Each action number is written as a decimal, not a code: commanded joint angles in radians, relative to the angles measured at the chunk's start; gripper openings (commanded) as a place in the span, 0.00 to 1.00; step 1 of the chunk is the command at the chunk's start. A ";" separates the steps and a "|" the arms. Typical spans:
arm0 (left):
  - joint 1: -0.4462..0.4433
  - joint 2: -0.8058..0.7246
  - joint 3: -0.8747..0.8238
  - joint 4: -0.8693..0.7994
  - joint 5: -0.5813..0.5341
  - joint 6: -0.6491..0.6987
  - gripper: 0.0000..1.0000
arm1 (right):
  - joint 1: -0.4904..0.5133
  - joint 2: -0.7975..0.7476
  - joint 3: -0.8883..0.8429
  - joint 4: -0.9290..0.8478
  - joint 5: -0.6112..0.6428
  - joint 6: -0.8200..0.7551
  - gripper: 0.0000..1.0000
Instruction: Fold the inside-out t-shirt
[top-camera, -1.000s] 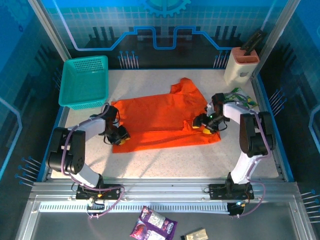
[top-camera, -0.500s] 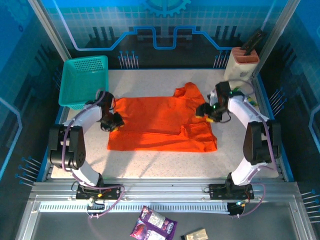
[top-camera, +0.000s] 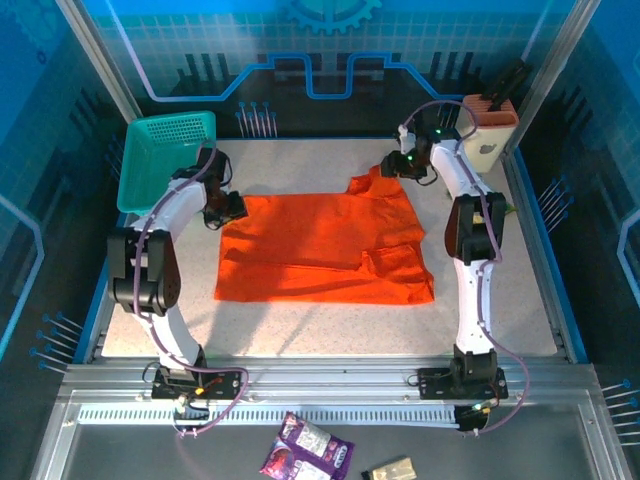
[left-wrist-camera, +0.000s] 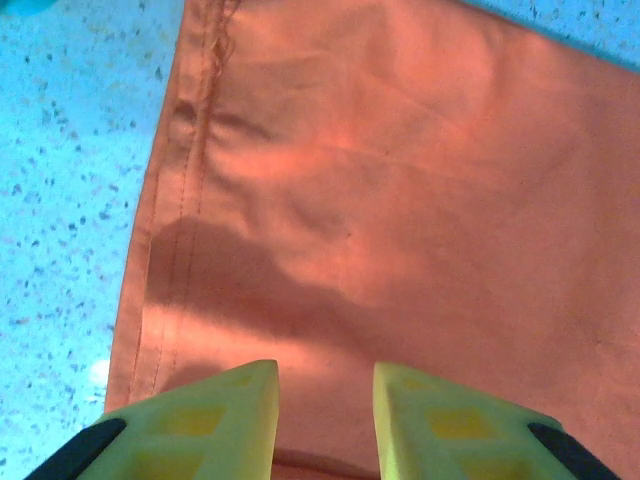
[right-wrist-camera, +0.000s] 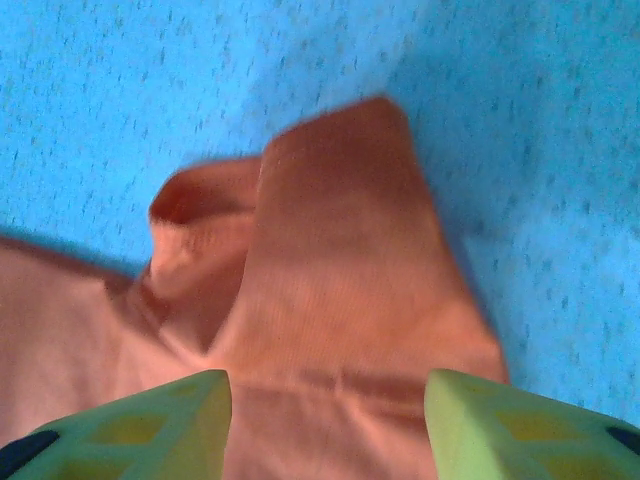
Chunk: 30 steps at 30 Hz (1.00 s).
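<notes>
Flanking one t-shirt (top-camera: 320, 250): left claw (top-camera: 225, 207), right claw (top-camera: 393, 166); one basket (top-camera: 168, 162).

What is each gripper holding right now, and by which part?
The left gripper holds nothing, open above the t-shirt at its far left edge. The right gripper straddles the raised far right corner, jaws wide; a grip cannot be told.
</notes>
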 joint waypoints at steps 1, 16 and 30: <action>0.012 0.051 0.076 -0.028 -0.037 0.047 0.32 | -0.018 0.104 0.144 -0.083 0.011 -0.037 0.53; 0.012 0.290 0.357 -0.037 -0.151 0.112 0.31 | -0.020 0.176 0.176 0.063 0.080 -0.006 0.12; -0.009 0.546 0.673 -0.170 -0.249 0.083 0.33 | -0.073 0.088 0.073 0.071 0.105 -0.028 0.00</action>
